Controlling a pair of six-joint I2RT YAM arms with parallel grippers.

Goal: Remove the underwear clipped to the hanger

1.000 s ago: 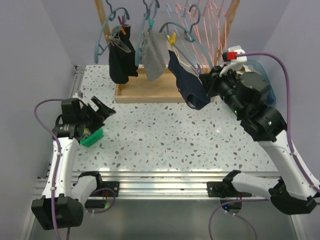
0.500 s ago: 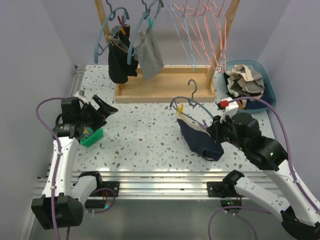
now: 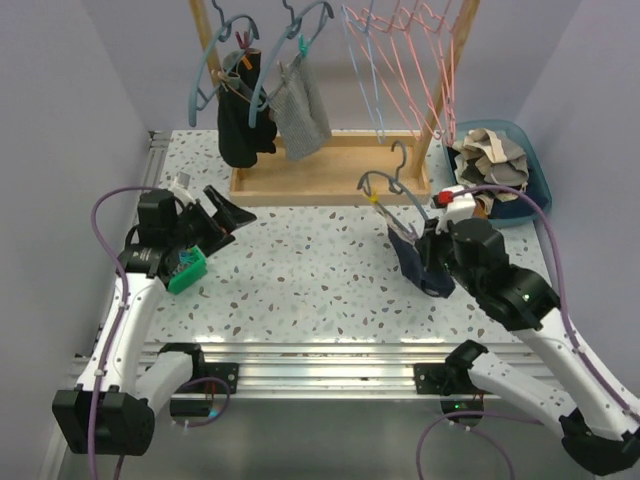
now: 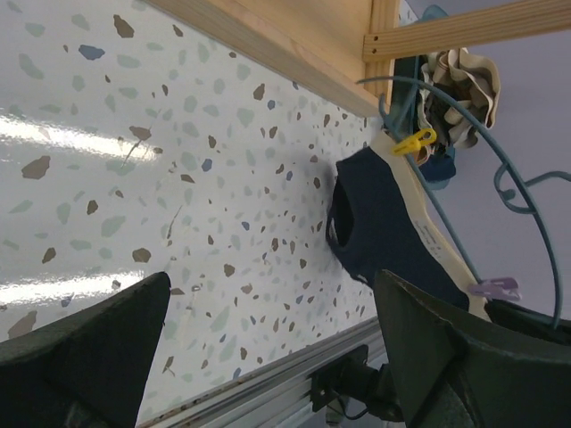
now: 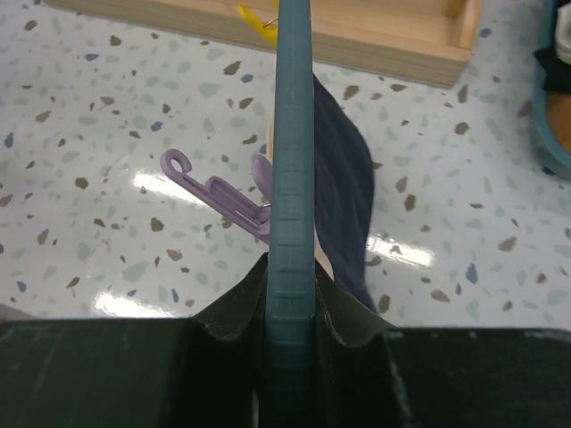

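A teal hanger (image 3: 385, 185) carries navy underwear (image 3: 420, 262), pinned by a yellow clip (image 3: 373, 198) and a purple clip (image 5: 219, 192). My right gripper (image 3: 432, 240) is shut on the hanger's bar (image 5: 293, 134), holding it well above the table at the right, with the underwear (image 5: 343, 187) hanging beside the bar. My left gripper (image 3: 225, 215) stands wide open at the left, pointing towards the garment and well apart from it. The left wrist view shows the underwear (image 4: 379, 223), its pale waistband, the yellow clip (image 4: 410, 141) and the purple clip (image 4: 493, 288) beyond the open gripper (image 4: 268, 294).
A wooden rack (image 3: 330, 170) at the back holds hangers with a black garment (image 3: 240, 125) and a grey one (image 3: 300, 110), plus several bare pink hangers (image 3: 400, 40). A blue basket (image 3: 538, 175) of clothes stands at the back right. A green object (image 3: 188, 270) lies by the left arm.
The right arm brought the hanger with the underwear off the rack and down over the table, then shifted it slightly back. The left gripper moved a little right.
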